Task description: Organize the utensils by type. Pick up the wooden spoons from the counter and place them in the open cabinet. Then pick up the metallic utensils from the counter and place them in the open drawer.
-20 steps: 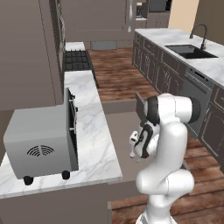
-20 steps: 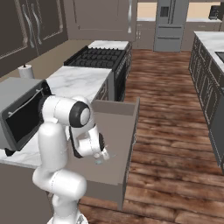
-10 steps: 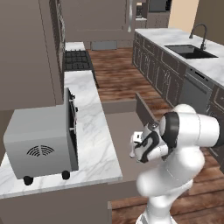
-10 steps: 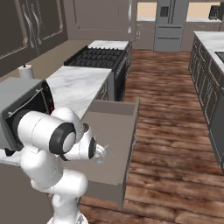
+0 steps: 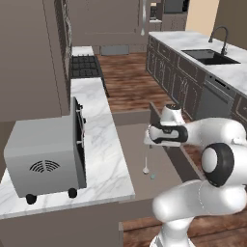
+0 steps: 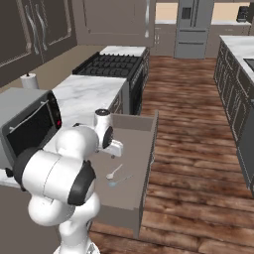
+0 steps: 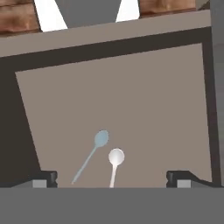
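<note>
Fingers [image 7: 44, 178] are standing wide apart and empty above the open drawer [image 7: 131, 96], where a white spoon [image 7: 114, 162] and a grey-blue spoon [image 7: 91, 154] are lying side by side. I'm judging the drop finished, so the arm should be lifting straight up, clear of the drawer walls.

Two spoons [image 7: 114, 164] lie side by side, close together, on the floor of the open drawer [image 6: 140, 124], which juts out from the bench [image 5: 103, 144] toward the aisle. A microwave [image 5: 46, 149] sits on the bench beside the drawer, and the stove [image 6: 111, 64] stands farther along the same run.
</note>
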